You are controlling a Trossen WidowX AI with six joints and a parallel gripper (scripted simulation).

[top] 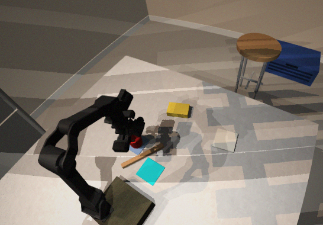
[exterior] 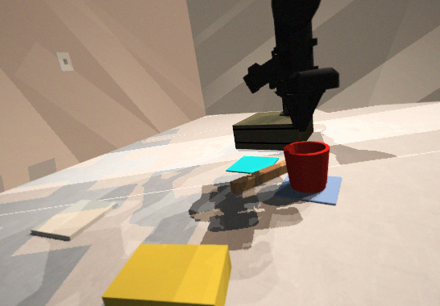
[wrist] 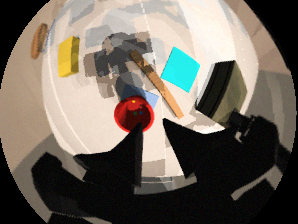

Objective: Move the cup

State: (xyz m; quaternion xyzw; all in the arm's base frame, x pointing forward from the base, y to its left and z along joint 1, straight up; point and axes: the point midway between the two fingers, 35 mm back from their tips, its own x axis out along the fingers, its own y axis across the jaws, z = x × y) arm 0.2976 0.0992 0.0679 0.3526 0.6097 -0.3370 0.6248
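We find the red cup right of centre in the exterior view, upright on a pale blue pad whose right and near edges show bare beyond the cup's base. We cannot see into the cup from that side. In the wrist view it sits at the middle of the frame, its inside too small for us to pick out marbles. Our gripper hangs above and behind it, partly closed with nothing between its fingers, the tips apart from the rim.

Just left of the cup in the exterior view, a wooden stick lies slantwise, one end near or touching the cup's side; we cannot tell which. Beyond the stick lies the cyan pad, flat and uncovered, with the dark olive base block behind it, where the arm stands. The stick lies between the two pads.

Toward the lower frame, a yellow block sits well apart, and a cream tile lies at the left. To the right of the cup the table runs open to the frame edge. In the top view a wooden stool and a blue cabinet stand off the table at the upper right.
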